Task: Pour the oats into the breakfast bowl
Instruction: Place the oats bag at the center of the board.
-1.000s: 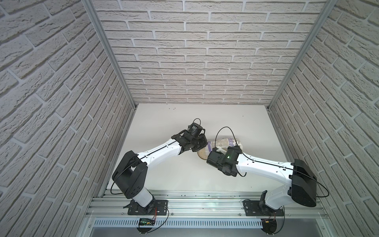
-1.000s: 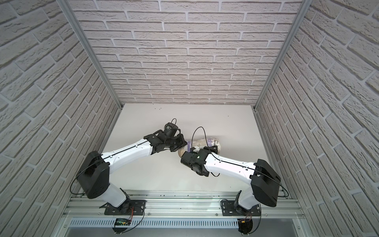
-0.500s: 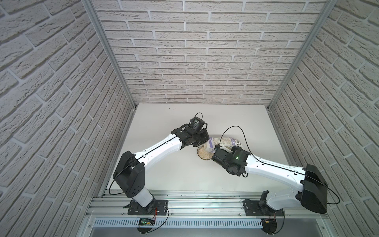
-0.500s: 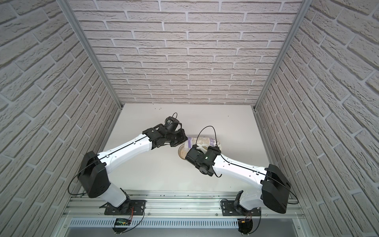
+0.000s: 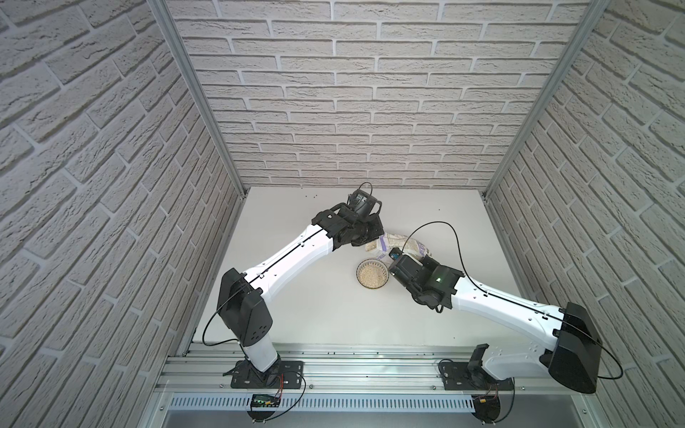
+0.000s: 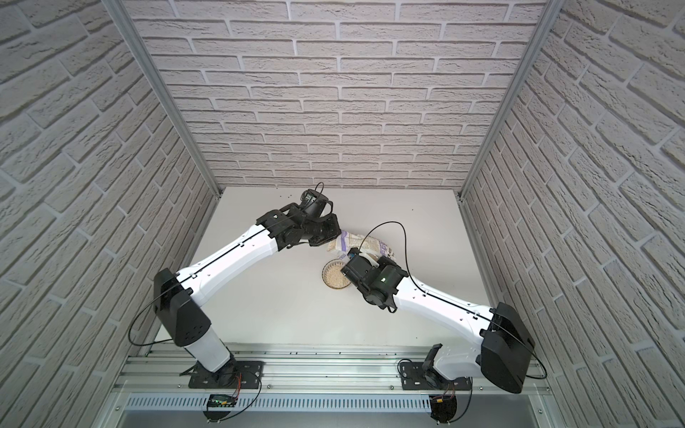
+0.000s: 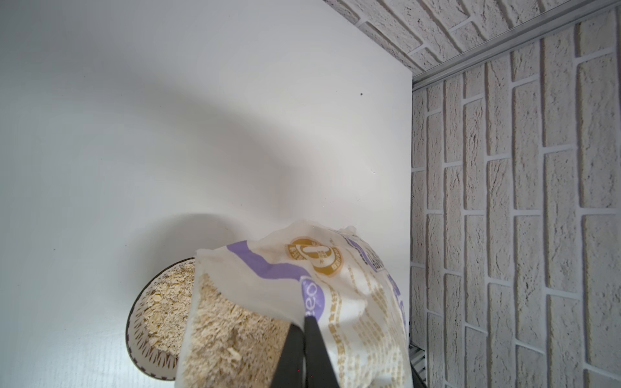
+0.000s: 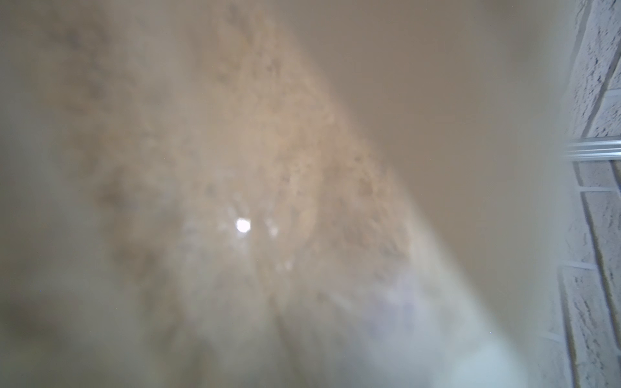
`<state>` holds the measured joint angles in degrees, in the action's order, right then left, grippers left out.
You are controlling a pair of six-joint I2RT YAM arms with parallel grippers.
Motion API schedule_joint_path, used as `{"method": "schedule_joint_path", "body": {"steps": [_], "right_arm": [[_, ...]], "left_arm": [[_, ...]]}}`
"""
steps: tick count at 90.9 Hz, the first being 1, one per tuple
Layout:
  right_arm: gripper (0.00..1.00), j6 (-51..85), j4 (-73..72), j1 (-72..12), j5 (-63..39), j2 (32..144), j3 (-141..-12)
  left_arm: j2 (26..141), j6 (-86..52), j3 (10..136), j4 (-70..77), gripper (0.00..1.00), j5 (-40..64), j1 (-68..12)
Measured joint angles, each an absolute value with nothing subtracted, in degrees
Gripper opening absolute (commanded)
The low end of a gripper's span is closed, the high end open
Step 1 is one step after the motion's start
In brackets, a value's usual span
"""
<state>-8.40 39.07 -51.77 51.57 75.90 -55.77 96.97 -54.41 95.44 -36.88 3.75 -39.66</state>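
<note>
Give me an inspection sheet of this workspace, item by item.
Surface: white table, a few dark specks near the back edge.
Job's things: bag of oats lifted beside the bowl; bowl holds oats.
Clutter: nothing seen.
Claws: left claw shut on the bag's edge; right claw hidden under its wrist, its camera view blurred by the bag pressed close.
Cables: black cable loops over the right wrist; others by the bases.
Surroundings: brick-pattern walls, aluminium rail in front.
</note>
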Motion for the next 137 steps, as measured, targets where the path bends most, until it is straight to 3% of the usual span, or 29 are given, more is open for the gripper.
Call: {"method": "schedule_joint_path", "body": {"steps": [40,70,94,106,123,137], "right_arm": [[0.03,2.98,28.67,-49.36,43.9,72.86,-54.59],[0.03,17.72,15.59,-49.5,39.99,70.63,-41.39],[0.04,23.68,0.03,-49.6,39.9,76.09,-32.01],[0.16,25.34,-5.65,-49.6,40.03,78.04,-29.85],[0.49,28.1,-9.98,-49.65,40.75,77.62,-26.68],[0.65,31.14,-10.66,-49.5,42.22,77.06,-24.82]], "left_arm": [[107.28,-48.9,122.45,-50.52,0.0,3.79,-40.32],[113.4,-48.42,126.72,-52.86,0.0,5.21,-43.18],[119.17,-47.4,128.92,-54.22,0.0,4.19,-45.6],[120.22,-47.4,129.45,-54.37,0.0,3.44,-46.17],[121.01,-47.42,130.06,-54.54,0.0,3.29,-46.96],[122.32,-47.51,130.69,-54.98,0.0,3.14,-47.66]]}}
